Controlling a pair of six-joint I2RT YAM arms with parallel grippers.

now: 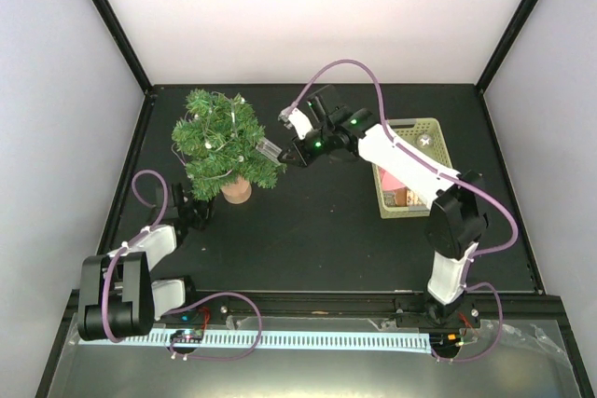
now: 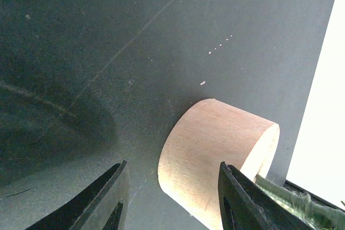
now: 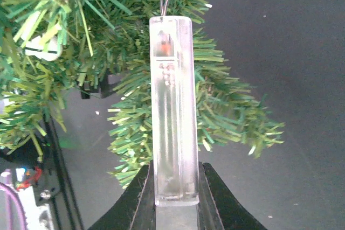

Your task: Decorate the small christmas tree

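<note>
Green and bristly, the small christmas tree point(image 1: 224, 142) stands back left on the counter point(image 1: 326, 240); I think it is light and easy to tip. Its wood base point(image 2: 215, 149) is the firm place to hold. My left tool point(image 2: 172, 168) is half open by it, empty. My right tool point(image 3: 172, 189) pinches the clear battery box point(image 3: 172, 106) by the branches

Small cone-shaped christmas tree point(image 1: 224, 142): bristly dark green plastic-looking needles, rough. Round light-wood cylinder base point(image 2: 215, 154): bare, smooth, matt, fine grain. Slim rectangular clear plastic case point(image 3: 172, 111): slightly frosted, glossy. Black tabletop point(image 1: 326, 230): matt, faintly scratched, dust-specked.
</note>
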